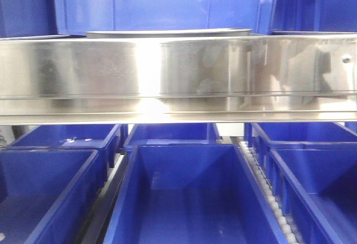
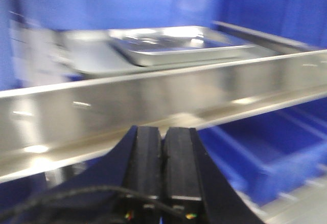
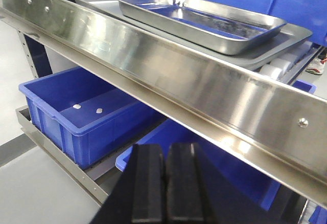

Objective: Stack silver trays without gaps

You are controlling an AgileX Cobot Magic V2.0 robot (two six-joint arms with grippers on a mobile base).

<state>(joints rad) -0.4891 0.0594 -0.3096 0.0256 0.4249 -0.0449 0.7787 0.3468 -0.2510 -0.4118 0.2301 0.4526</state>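
Note:
Two silver trays lie on the upper shelf behind the steel rail. The smaller upper tray (image 3: 204,22) rests skewed on the larger lower tray (image 3: 286,42). Both also show, blurred, in the left wrist view: the upper tray (image 2: 179,42) on the lower tray (image 2: 92,58). In the front view only a thin tray rim (image 1: 167,33) shows above the rail. My left gripper (image 2: 163,132) is shut and empty, below and in front of the rail. My right gripper (image 3: 164,150) is shut and empty, below the rail, over the lower bins.
A long polished steel shelf rail (image 1: 178,74) with screws (image 3: 303,122) runs across in front of the trays. Blue plastic bins (image 1: 189,194) fill the lower shelf, and one (image 3: 76,111) holds small white bits. More blue bins (image 1: 167,1) stand behind the trays. Grey floor (image 3: 30,183) lies lower left.

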